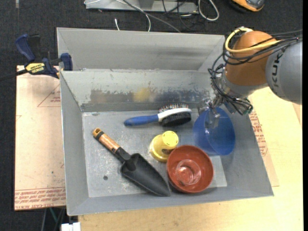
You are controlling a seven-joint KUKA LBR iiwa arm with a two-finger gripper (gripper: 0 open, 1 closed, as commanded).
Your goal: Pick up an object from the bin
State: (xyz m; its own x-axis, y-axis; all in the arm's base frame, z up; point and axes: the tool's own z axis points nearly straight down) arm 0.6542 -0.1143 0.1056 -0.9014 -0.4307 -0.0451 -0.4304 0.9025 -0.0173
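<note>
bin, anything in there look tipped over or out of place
Two things look tipped: the small yellow cup lies on its side next to the upright red bowl, and the translucent blue cup under the gripper, near the right wall, seems tilted too. Nothing looks spilled or broken.

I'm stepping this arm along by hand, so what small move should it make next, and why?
Probably a short, straight drop. The gripper hangs over the far rim of the blue translucent cup at the bin's right side, already lined up. The red bowl lies close beside the cup, so moving sideways risks a bump. Contact with the cup I cannot tell.
</note>
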